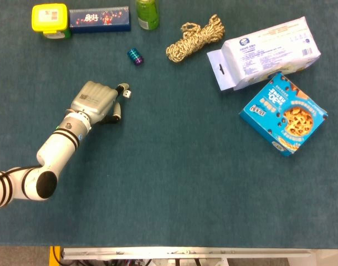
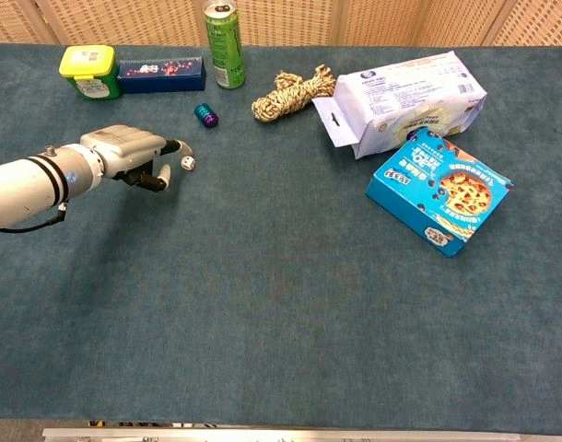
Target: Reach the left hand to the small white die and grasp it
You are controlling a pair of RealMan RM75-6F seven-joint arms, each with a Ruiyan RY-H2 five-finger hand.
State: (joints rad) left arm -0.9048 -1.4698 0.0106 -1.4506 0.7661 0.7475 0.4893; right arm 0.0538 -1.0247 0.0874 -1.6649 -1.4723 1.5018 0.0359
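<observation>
Fingers (image 1: 121, 88) of the left hand (image 1: 97, 101) are spread and partly curled, holding nothing — one fingertip reaches just beside the small white die (image 1: 127, 95), though whether it touches cannot be told. That die (image 2: 188, 163) lies on the teal table (image 1: 174, 183), right of the hand. Beyond it sit a small purple spool (image 1: 135, 56) and a coil of rope (image 1: 195, 37).

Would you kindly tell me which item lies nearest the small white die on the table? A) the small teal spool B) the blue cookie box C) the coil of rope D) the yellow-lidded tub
A: the small teal spool sits just behind the small white die, while the other items lie farther off.
</observation>
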